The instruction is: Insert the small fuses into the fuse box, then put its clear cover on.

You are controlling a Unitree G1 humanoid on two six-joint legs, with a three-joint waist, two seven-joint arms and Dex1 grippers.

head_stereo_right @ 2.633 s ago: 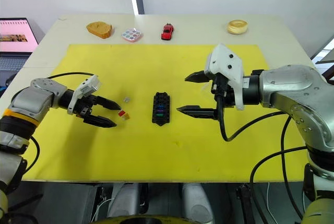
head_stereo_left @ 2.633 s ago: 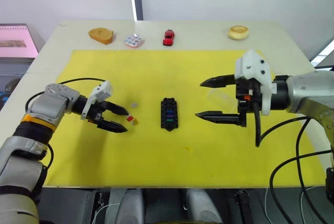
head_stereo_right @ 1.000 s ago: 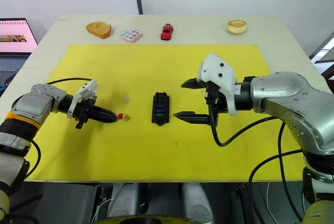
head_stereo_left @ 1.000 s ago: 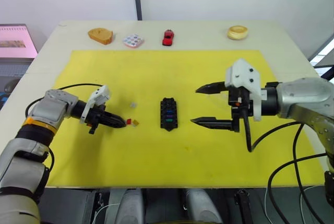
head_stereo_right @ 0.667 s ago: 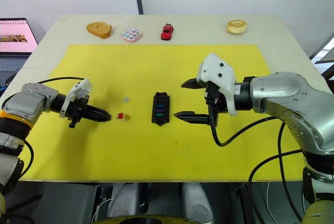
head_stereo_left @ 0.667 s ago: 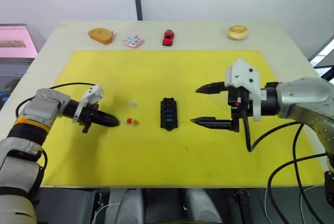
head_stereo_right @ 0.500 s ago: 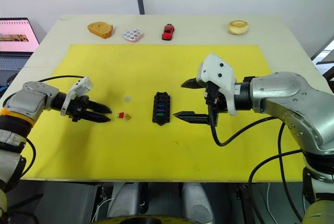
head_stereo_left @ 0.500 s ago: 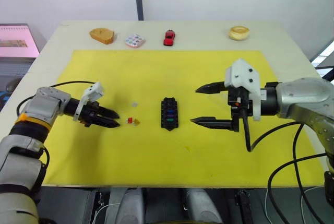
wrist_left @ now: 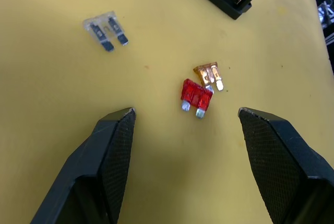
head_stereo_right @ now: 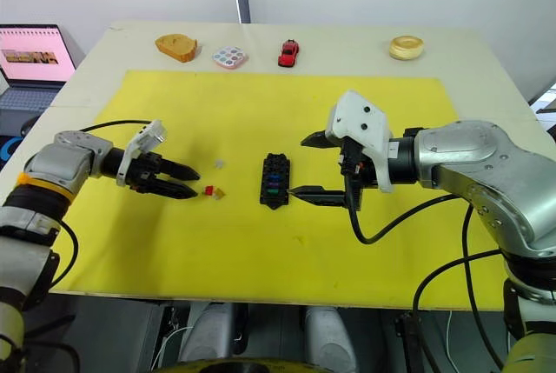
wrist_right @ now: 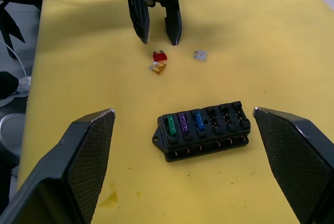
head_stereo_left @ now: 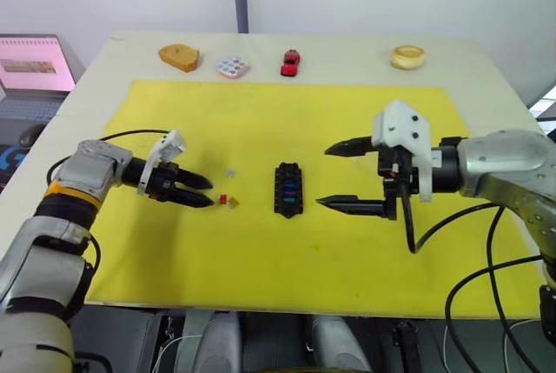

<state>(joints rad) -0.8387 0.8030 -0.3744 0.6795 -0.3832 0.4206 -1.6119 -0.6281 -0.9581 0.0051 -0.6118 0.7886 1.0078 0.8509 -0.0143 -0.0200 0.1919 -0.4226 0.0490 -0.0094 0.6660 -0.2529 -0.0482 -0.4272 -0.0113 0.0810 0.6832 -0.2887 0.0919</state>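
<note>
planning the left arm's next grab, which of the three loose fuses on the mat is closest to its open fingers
The red fuse. It lies just ahead of the left gripper, touching the amber fuse beyond it; the grey fuse sits farther off to one side.

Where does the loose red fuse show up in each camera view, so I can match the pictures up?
Left eye view: red fuse, on the yellow mat just past the left claw.
Right eye view, same spot.
Left wrist view, between and beyond the open fingers.
Right wrist view, beyond the fuse box.
Shared landmark: the amber fuse touching it.
</note>
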